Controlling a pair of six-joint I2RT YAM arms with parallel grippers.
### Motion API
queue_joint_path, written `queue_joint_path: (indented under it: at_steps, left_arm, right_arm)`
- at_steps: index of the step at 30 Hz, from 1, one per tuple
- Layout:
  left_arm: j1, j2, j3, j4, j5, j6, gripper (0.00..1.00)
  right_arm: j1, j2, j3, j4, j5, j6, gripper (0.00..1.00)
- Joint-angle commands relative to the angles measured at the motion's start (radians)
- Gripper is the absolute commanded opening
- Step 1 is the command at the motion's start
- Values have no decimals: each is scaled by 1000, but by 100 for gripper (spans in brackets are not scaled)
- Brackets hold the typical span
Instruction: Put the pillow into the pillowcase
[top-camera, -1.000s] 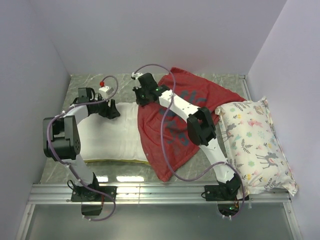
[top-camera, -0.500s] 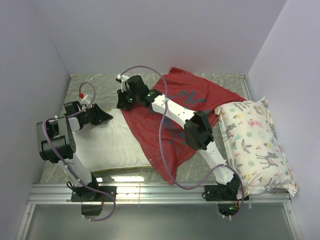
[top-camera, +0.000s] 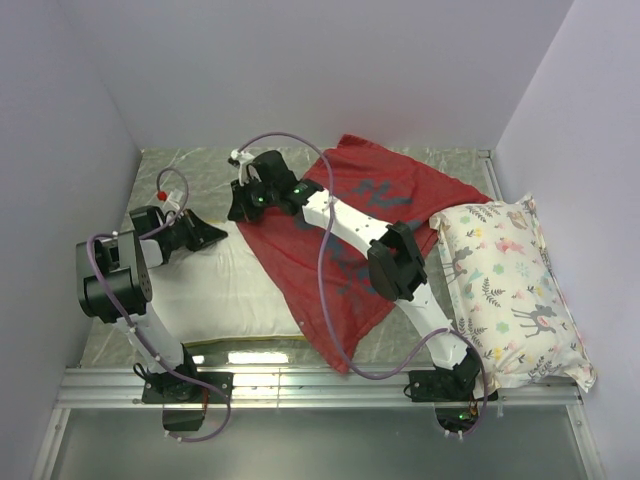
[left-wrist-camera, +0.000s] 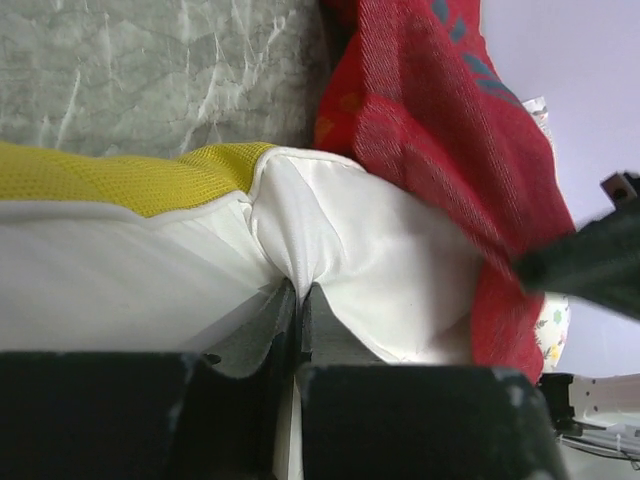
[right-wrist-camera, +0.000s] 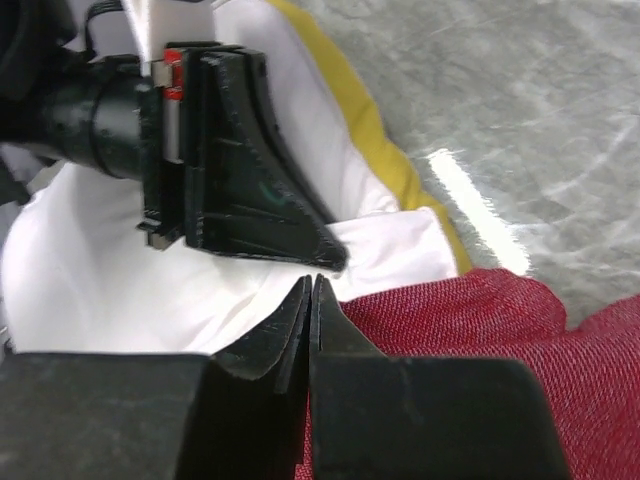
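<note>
Pillow (top-camera: 210, 290) lying at 9 o'clock, its 3 o'clock end hidden under the red pillowcase (top-camera: 290, 250).
My left gripper (left-wrist-camera: 298, 285) is pressed together on the pillow's white far corner. My right gripper (right-wrist-camera: 311, 280), at 1 o'clock from it, is closed too, seemingly nipping the pillowcase hem.

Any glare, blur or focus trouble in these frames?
Top view: white glare on the table near its front edge. Right wrist view: a bright glare streak on the table beside the pillow. Left wrist view: pillowcase weave sharp, the right arm at the frame's edge blurred.
</note>
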Motion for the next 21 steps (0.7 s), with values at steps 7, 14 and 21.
queue_joint_path:
  at_steps: [7, 14, 21]
  left_arm:
    - [-19, 42, -76, 437, 30, -469, 1]
    - [10, -111, 111, -202, 13, 82, 54]
    - [9, -297, 311, -957, -105, 1011, 85]
  right_arm:
    - [90, -253, -130, 118, -478, 26, 20]
    - [-104, -437, -287, -237, -157, -94, 67]
    - [-177, -789, -880, -267, 31, -207, 62]
